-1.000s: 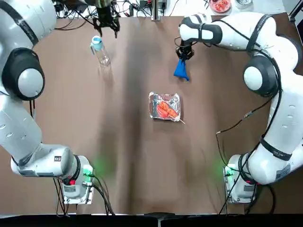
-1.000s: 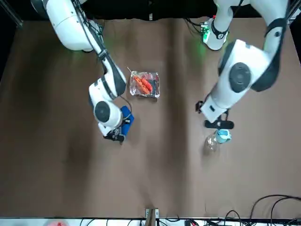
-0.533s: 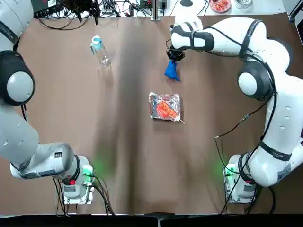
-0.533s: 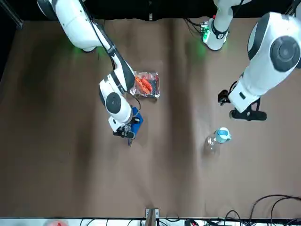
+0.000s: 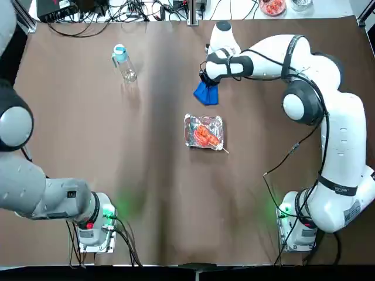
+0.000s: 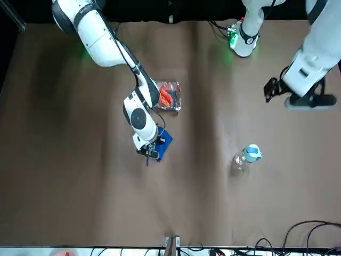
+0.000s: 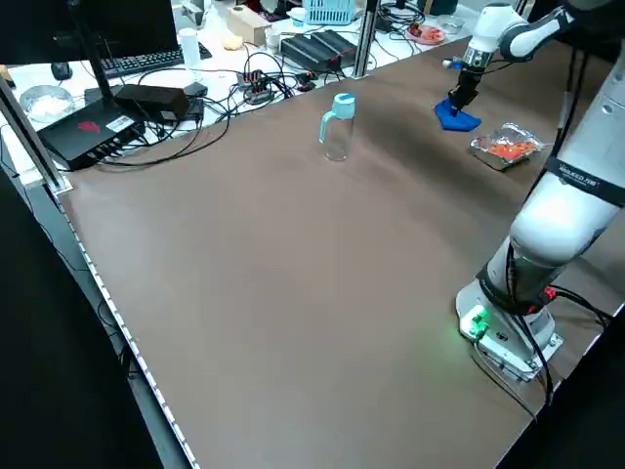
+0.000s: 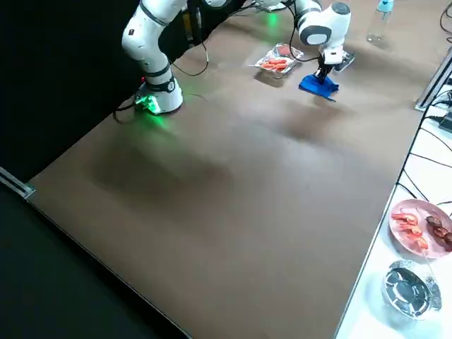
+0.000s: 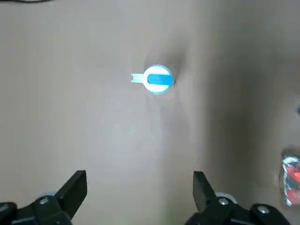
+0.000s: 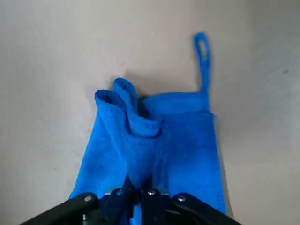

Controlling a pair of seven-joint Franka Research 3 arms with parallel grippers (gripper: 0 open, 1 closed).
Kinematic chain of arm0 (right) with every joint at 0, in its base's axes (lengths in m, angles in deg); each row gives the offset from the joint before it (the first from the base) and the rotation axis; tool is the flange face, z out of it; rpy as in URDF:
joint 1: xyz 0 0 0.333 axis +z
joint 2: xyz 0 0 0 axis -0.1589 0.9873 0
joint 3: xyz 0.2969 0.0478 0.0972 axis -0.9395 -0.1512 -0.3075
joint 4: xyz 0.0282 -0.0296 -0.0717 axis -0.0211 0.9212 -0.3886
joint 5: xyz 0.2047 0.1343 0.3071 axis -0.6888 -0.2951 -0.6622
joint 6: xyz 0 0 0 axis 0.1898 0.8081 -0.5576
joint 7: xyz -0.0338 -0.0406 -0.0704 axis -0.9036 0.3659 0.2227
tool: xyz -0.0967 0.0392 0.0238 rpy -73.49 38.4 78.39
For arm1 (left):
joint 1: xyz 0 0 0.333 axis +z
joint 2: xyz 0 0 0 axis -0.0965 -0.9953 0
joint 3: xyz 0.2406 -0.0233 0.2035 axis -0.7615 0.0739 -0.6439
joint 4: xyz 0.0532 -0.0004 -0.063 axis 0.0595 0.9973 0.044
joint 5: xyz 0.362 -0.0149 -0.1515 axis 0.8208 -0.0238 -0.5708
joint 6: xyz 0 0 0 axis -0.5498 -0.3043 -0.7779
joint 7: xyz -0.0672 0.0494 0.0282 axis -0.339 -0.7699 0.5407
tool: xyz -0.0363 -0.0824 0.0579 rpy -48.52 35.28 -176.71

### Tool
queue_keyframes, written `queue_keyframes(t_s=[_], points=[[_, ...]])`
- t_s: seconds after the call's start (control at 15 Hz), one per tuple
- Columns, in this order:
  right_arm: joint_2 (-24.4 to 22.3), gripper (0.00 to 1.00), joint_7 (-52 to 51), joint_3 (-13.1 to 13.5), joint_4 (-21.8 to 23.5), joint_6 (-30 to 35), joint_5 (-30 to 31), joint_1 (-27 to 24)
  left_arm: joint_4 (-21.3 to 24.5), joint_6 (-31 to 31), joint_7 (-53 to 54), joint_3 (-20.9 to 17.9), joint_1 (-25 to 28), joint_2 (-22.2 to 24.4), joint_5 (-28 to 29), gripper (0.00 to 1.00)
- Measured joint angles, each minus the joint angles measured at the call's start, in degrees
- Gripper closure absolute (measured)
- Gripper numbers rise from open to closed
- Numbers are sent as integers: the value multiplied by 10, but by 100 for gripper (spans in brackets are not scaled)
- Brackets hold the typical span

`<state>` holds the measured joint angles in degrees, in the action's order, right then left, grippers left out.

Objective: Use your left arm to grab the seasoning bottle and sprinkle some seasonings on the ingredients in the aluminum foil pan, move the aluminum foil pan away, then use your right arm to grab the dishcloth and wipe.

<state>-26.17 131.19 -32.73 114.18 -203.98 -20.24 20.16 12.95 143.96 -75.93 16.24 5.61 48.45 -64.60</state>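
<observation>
The seasoning bottle [image 5: 123, 63] [image 6: 245, 158] stands upright at the far left of the table, its light blue cap [image 9: 157, 79] seen from above. My left gripper [image 9: 139, 187] hangs open high over the table, well apart from the bottle [image 7: 338, 127]. The aluminum foil pan [image 5: 204, 131] [image 6: 167, 96] with the orange-red ingredients [image 5: 203, 136] sits mid-table. Just beyond it my right gripper [image 5: 205, 79] [image 10: 138, 192] is shut on the blue dishcloth [image 5: 206, 93] [image 10: 150, 140], which spreads onto the table [image 8: 318, 85].
Cables and black boxes [image 7: 127, 107] line the far edge. A plate of red food [image 8: 422, 226] and a metal bowl [image 8: 409, 289] sit beyond the table's far edge, toward the right. The arm bases [image 5: 105, 213] [image 5: 287, 213] glow green at the near edge.
My left gripper has drawn away from the bottle, out toward the robot's left. My right gripper has carried the dishcloth leftward and lowered it onto the table beyond the pan.
</observation>
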Motion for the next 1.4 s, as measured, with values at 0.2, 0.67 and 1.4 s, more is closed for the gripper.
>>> queue_keyframes(t_s=[0.2,0.67,1.4], points=[[8,92,38,0,-2,-15,0,16,22,-5,20,-48,-22,35,-21,0],[15,92,104,41,-11,-33,1,80,35,-5,20,-50,-25,36,-23,0],[17,92,3,36,-13,-52,-2,-15,36,-5,20,-53,-25,36,-23,0]])
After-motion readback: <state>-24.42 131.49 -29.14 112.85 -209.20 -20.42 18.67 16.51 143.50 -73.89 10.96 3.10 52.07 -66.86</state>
